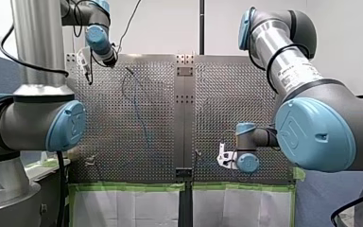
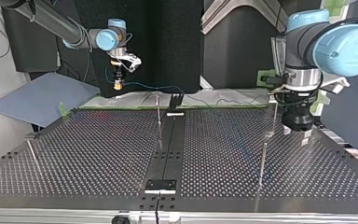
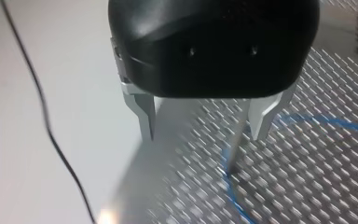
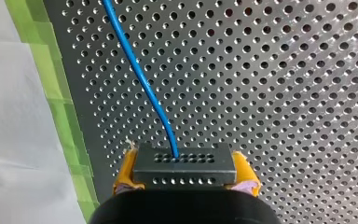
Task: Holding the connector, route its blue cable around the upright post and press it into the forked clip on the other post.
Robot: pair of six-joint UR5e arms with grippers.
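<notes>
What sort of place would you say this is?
Probably a robotics lab bench: my left arm and my right arm flank a perforated metal table with thin upright posts, green tape along its edge and a blue cable across it.

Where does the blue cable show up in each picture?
Front view: blue cable crosses the perforated table's left half.
Top view: trails from my right gripper along the far edge.
Left wrist view: curves ahead of my left gripper.
Right wrist view: rises from the connector.
Shared: the table.
</notes>
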